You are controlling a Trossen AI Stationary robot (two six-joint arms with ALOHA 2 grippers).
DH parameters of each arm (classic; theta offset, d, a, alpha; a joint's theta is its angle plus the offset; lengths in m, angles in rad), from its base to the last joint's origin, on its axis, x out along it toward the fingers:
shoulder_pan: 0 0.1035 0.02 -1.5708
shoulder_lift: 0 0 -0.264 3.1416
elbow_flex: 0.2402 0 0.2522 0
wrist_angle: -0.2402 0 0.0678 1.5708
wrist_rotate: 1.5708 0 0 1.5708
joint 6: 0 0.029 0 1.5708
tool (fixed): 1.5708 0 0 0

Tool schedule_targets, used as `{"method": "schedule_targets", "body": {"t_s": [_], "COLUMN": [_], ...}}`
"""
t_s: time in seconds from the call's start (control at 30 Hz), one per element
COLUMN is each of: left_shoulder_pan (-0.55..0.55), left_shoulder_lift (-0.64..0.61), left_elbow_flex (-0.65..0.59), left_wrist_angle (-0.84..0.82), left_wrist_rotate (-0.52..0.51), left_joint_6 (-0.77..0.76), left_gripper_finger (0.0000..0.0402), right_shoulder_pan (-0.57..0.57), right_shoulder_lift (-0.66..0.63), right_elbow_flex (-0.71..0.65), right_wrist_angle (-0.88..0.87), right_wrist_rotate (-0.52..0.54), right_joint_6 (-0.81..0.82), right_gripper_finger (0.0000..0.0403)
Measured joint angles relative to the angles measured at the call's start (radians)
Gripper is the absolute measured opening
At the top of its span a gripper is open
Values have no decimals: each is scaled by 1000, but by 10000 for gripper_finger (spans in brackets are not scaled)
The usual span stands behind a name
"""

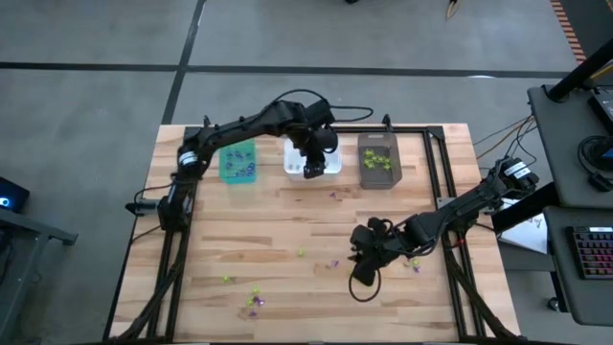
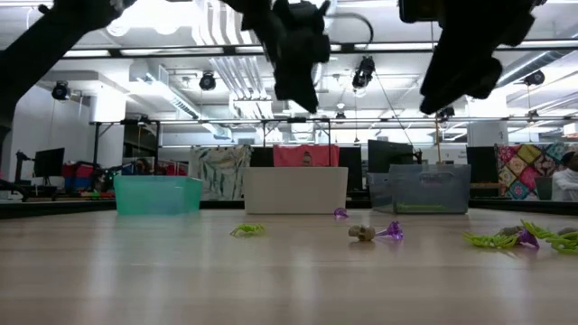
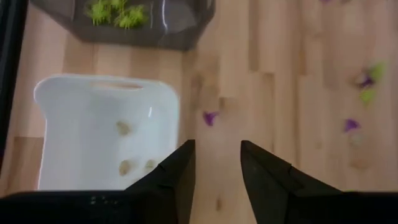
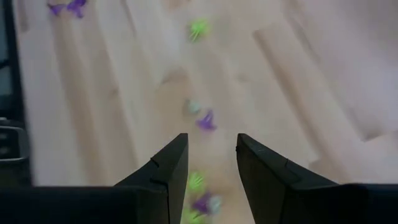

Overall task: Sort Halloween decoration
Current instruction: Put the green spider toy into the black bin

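Left tool [image 1: 313,172] open, empty, over near rim of white rectangular plastic bin [image 1: 296,161] at tabletop [image 1: 287,230] far edge. Right tool [image 1: 364,273] open, empty, above right-front area. Tiny purple, lime-green, pale plastic Halloween trinkets [image 1: 254,301] scattered near front edge. Likely light, stiff, slippery; pinch across body.

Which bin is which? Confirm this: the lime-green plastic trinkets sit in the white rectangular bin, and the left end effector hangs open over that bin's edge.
Wrong on one point. The lime-green plastic trinkets sit in the dark brown rectangular bin, not the white rectangular bin, which holds pale greyish pieces. The left wrist view shows it. The left end effector does hang open over the white bin's edge.
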Motion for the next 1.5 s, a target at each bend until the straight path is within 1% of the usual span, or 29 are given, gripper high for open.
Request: {"method": "schedule_targets", "body": {"t_s": [0.1,0.23,0.3,0.43,0.53,0.67,0.77,0.9,1.03,1.1,1.23,1.3,1.37,1.43,1.5], "left_shoulder_pan": [-26,-77,-109,-172,-232,-323,-385,-462,-526,-553,-607,-628,-644,-654,-662], "left_shoulder_lift": [-52,-124,-174,-287,-371,-472,-528,-577,-589,-583,-541,-504,-464,-421,-386], "left_elbow_flex": [-30,-105,-166,-320,-456,-624,-733,-873,-997,-1048,-1123,-1145,-1146,-1143,-1138], "left_wrist_angle": [13,71,127,270,388,547,648,836,1043,1160,1404,1487,1559,1596,1602], "left_wrist_rotate": [-15,-120,-132,-147,-218,-321,-365,-403,-403,-403,-418,-428,-442,-470,-498], "left_joint_6": [-27,-55,-60,-110,-138,-160,-166,-176,-184,-188,-194,-194,-186,-172,-160], "left_gripper_finger": [104,97,94,92,91,91,91,91,91,91,91,91,91,91,91], "right_shoulder_pan": [4,20,31,52,58,57,57,57,61,67,86,95,109,135,163], "right_shoulder_lift": [0,0,0,5,11,20,31,47,67,82,100,107,113,119,121], "right_elbow_flex": [0,0,0,0,0,0,0,0,0,0,0,0,0,0,-1], "right_wrist_angle": [0,-1,-2,-2,-4,-23,-31,-32,-58,-80,-96,-94,-93,-96,-99], "right_wrist_rotate": [-53,-80,-84,-88,-94,-129,-159,-189,-197,-204,-209,-209,-204,-155,-56], "right_joint_6": [68,141,183,257,299,353,376,392,393,368,245,182,83,3,-48], "right_gripper_finger": [127,127,127,127,127,127,127,127,127,127,127,125,122,120,117]}}
